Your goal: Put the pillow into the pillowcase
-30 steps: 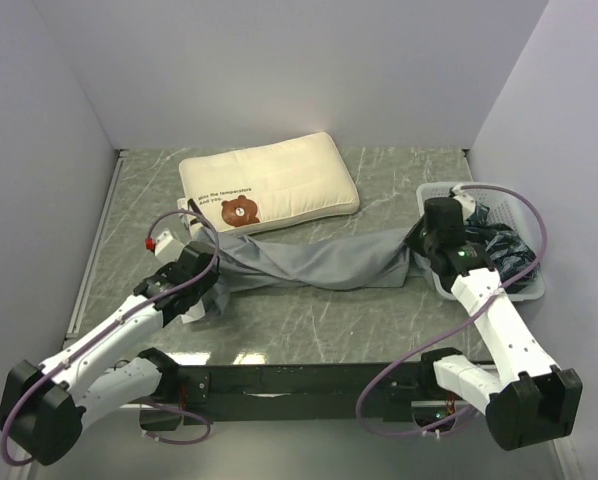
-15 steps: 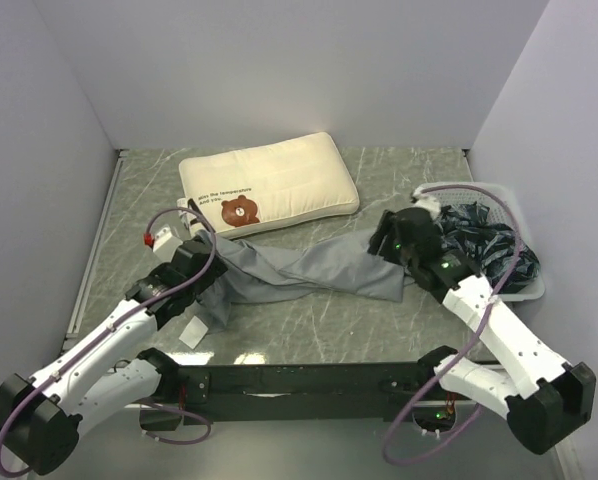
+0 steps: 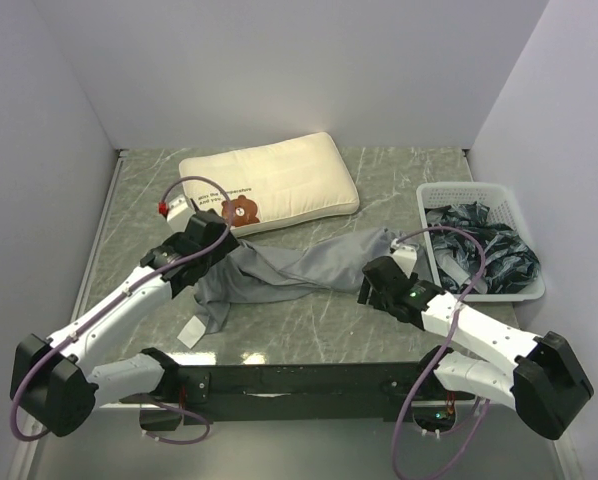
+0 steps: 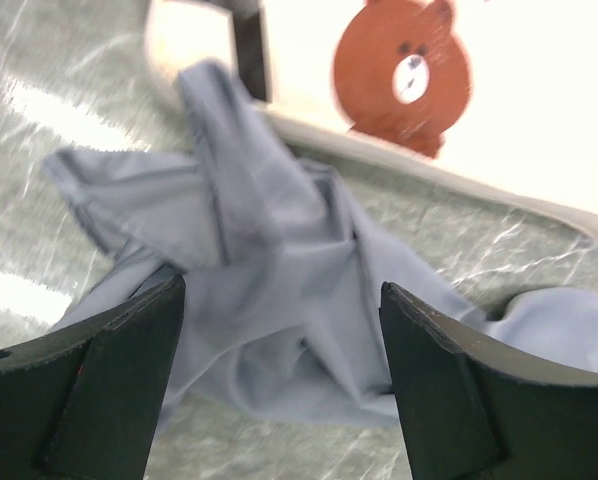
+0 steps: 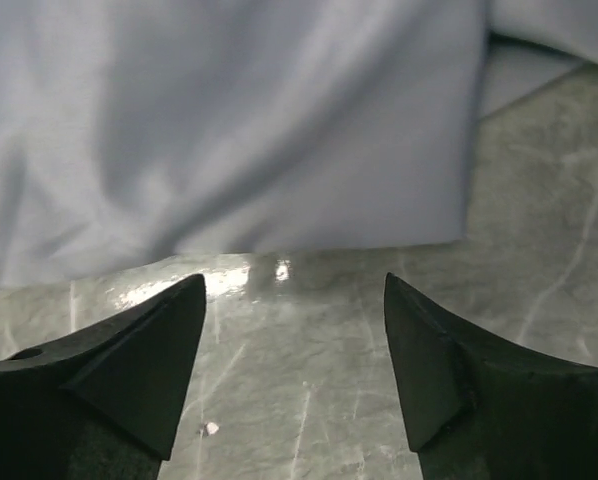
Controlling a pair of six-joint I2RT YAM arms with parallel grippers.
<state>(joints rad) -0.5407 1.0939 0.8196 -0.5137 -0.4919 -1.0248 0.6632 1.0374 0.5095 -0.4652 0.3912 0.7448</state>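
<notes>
The cream-white pillow (image 3: 269, 188) with its brown bear face (image 4: 404, 72) lies flat at the back of the table. In front of it the grey pillowcase (image 3: 289, 268) lies crumpled in a long strip. My left gripper (image 3: 207, 248) hovers over the pillowcase's bunched left end (image 4: 269, 250), open, with nothing between its fingers. My right gripper (image 3: 371, 283) is low, just in front of the pillowcase's right end (image 5: 229, 120), open over bare table. A small white tag (image 3: 191, 333) lies by the pillowcase's near-left corner.
A white basket (image 3: 429, 190) holding dark crumpled fabric (image 3: 479, 250) stands at the right edge. Grey walls close the table on three sides. Marble tabletop (image 3: 309, 320) shows between the pillowcase and the arm bases.
Both grippers have opened and let go of the pillowcase, which now lies slack. The right arm swung left and nearer from the basket. The left gripper moved up towards the pillow.
</notes>
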